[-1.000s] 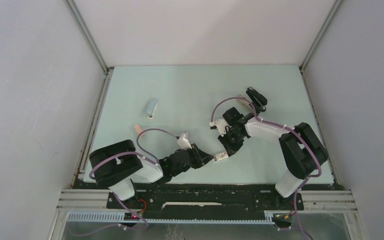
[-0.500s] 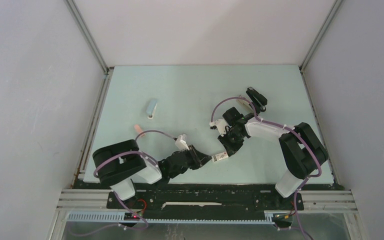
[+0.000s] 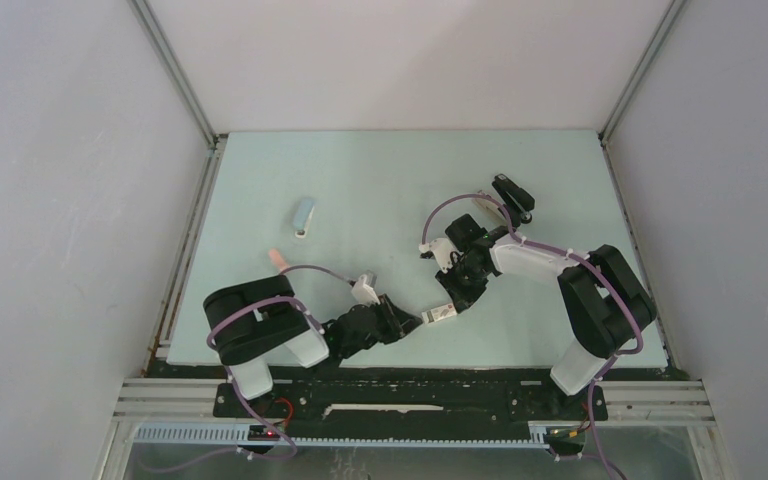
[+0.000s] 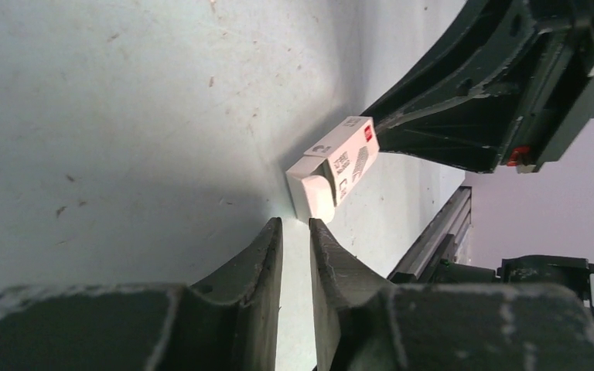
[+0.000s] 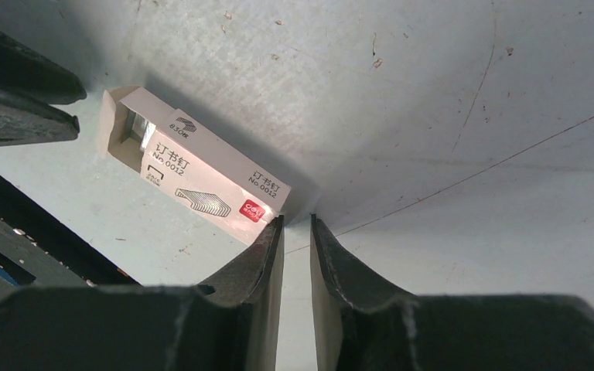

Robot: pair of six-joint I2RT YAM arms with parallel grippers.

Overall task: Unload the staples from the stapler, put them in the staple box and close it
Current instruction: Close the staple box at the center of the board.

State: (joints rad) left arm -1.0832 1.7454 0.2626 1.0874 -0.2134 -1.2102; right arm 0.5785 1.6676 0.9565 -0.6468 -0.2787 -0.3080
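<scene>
Far left on the counter, the blue item judged to be the stapler lies well apart from both arms. The pink block lies near it, closer to the left arm.

Change over the last second: the left arm's elbow has swung right, toward the middle. The left fingers stay low at the counter. Their gap is narrow and nothing is between them. The box lies just beyond their tips and has not shifted.

In the right wrist view the box shows its open end toward the left fingers. A grey gleam inside may be staples, but this cannot be confirmed. No loose staples can be made out on the counter.

The right fingers are unmoved, also narrow and empty, with one tip against the box's closed end.

Judgement: both arms attend to the box, not the stapler. The left arm's refolding suggests a new line of approach to the open end.
</scene>
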